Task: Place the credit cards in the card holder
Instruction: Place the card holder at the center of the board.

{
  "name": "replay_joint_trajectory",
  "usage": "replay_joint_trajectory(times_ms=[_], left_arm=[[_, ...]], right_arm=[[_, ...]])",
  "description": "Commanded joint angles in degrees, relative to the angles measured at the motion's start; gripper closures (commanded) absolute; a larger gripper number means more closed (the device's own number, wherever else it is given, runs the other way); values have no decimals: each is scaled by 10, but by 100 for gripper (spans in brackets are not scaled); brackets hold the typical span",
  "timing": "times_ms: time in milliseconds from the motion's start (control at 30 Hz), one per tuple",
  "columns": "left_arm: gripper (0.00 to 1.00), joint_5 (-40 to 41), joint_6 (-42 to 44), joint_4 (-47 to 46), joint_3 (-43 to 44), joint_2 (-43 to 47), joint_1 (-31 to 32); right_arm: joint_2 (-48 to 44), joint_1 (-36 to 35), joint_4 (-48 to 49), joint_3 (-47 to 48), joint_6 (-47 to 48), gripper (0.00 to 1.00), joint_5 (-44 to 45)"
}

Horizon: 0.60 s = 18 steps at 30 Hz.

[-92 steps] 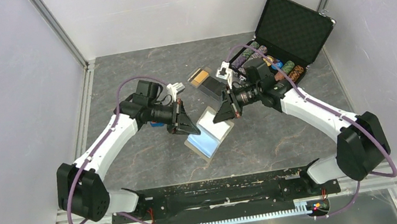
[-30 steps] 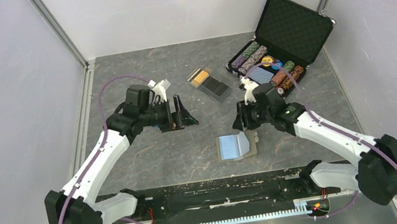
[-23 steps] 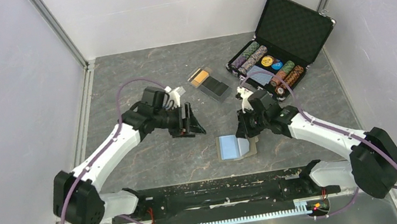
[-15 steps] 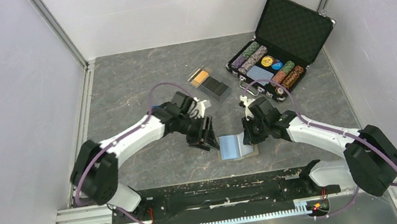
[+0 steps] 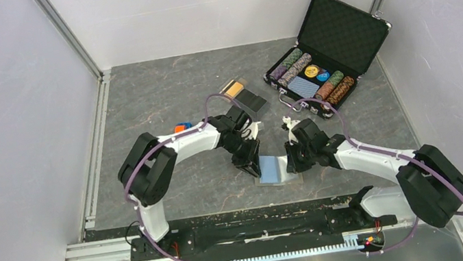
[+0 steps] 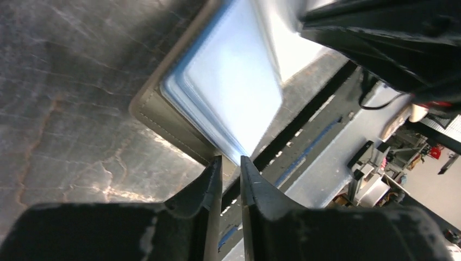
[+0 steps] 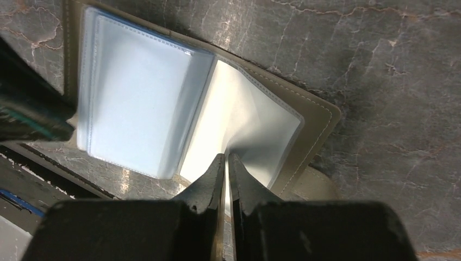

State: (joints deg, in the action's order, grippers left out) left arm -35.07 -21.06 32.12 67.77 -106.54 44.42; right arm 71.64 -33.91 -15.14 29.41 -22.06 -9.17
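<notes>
The right gripper (image 7: 225,157), jaws shut on nothing and tips resting on a clear sleeve of the card holder (image 7: 318,117), should lift gently. The left gripper (image 6: 231,163) has jaws nearly together; whether they grip anything I cannot tell.

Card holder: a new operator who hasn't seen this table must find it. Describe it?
From the open black poker-chip case at far right, come to the table's near edge, centre. The card holder lies open there: grey-taupe cover, pale blue-grey sleeves, unlike the clear tray behind it.
</notes>
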Motion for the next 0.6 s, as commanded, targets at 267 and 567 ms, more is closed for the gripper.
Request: replay_joint_trajectory(times_ms=[267, 567], left_arm=[[86, 124, 66, 66, 6, -69, 1], [86, 135, 80, 79, 21, -78, 1]], right_arm=[[34, 63, 30, -31, -7, 100, -37], [50, 102, 32, -29, 7, 100, -74]])
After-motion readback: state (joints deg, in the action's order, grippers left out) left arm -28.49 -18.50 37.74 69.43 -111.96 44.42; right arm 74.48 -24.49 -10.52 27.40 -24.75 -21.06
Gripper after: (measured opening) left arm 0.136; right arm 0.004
